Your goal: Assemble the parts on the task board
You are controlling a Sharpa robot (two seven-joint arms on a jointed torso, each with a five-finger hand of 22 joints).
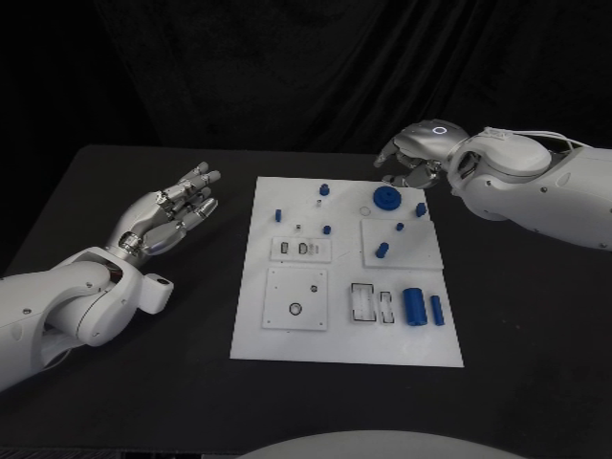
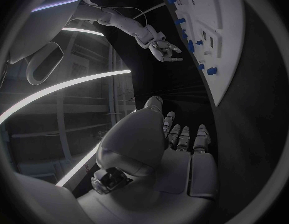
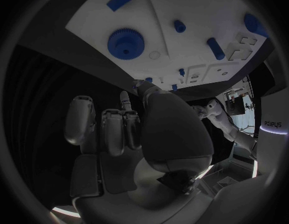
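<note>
1. We take this for a robotics lab or test cell: a black table (image 1: 141,382) stands before black curtains (image 1: 251,67) that close off the far side.
2. On the table we see a white task board (image 1: 347,349) with small blue parts (image 1: 414,306) on it beside empty cut-outs, a bench fixture and no household thing.
3. In the left wrist view we see long strip lights (image 2: 51,92) overhead and metal framing (image 2: 113,79), as in a built rig.
4. Two white arms work here, the left hand (image 1: 175,215) and right hand (image 1: 417,153) silver.
</note>
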